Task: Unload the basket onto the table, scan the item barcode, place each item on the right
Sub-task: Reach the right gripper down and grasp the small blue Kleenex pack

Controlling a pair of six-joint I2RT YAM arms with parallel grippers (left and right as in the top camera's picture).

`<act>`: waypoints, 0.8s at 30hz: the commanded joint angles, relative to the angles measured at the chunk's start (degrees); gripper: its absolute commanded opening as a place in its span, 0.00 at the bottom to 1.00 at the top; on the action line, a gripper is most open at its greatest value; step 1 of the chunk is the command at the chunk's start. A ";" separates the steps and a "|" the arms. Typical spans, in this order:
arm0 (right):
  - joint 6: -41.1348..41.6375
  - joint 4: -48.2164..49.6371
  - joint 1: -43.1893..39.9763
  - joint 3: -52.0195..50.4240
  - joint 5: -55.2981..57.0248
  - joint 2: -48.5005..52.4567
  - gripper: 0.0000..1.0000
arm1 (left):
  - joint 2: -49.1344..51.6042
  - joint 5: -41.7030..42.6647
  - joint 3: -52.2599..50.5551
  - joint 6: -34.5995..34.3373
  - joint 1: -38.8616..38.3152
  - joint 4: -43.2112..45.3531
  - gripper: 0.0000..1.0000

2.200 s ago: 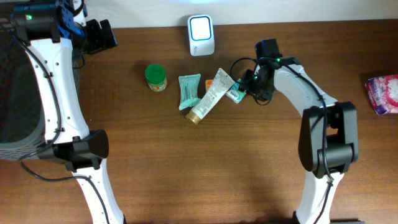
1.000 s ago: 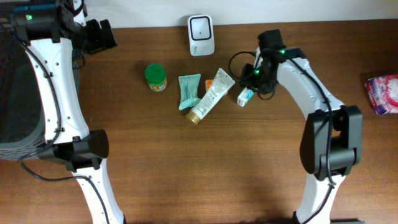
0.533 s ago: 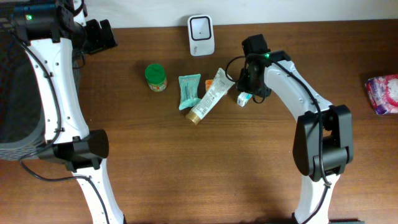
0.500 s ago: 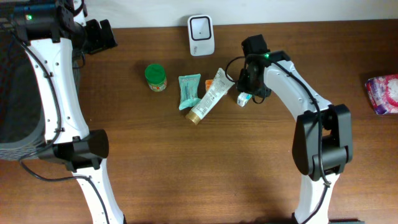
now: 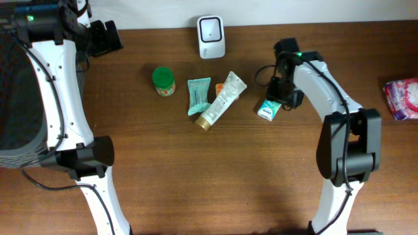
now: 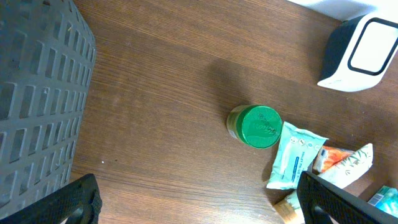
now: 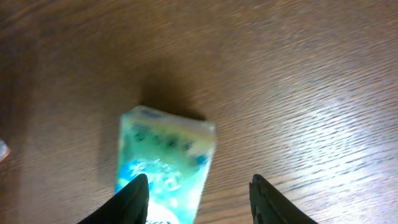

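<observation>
The item, a small teal and white box (image 5: 268, 109), lies flat on the wooden table right of the other products. My right gripper (image 5: 279, 99) hangs over its far right edge. In the right wrist view the box (image 7: 165, 158) is blurred; the left fingertip (image 7: 134, 196) overlaps it, the right fingertip stands well clear of it, and the gripper (image 7: 199, 190) is open. The white scanner (image 5: 211, 29) stands at the table's back edge. My left gripper (image 5: 104, 36) is at the far back left, wide open (image 6: 199, 205) with nothing in it.
A green-lidded jar (image 5: 163, 81), a teal pouch (image 5: 198, 95) and a white tube (image 5: 221, 100) lie left of the box. A pink pack (image 5: 401, 98) sits at the right edge. A grey basket (image 6: 37, 106) stands on the table's left side.
The box has shifted right and toward the front, away from the white tube, and the right gripper moved with it. The scanner's lit face went dark. The left arm has not moved.
</observation>
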 commanded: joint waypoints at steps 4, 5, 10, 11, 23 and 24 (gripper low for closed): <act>-11.52 -3.69 -6.14 -0.33 -11.93 0.81 0.48 | -2.12 -0.59 0.68 -0.11 0.09 -0.04 0.99; -14.40 -3.69 -7.04 -0.33 -15.65 0.83 0.49 | -2.12 -0.59 0.68 -0.11 0.09 -0.04 0.99; -16.96 0.50 -8.35 -3.43 -21.79 1.09 0.48 | -2.12 -0.59 0.68 -0.11 0.09 -0.04 0.99; -16.92 2.36 -8.35 -5.05 -22.91 1.09 0.49 | -2.12 -0.59 0.68 -0.11 0.09 -0.04 0.99; -12.37 12.41 -8.44 -12.59 -24.70 1.09 0.28 | -2.12 -0.59 0.68 -0.11 0.09 -0.04 0.99; -12.39 12.41 -8.44 -12.59 -25.53 1.09 0.21 | -2.12 -0.59 0.68 -0.11 0.09 -0.04 0.99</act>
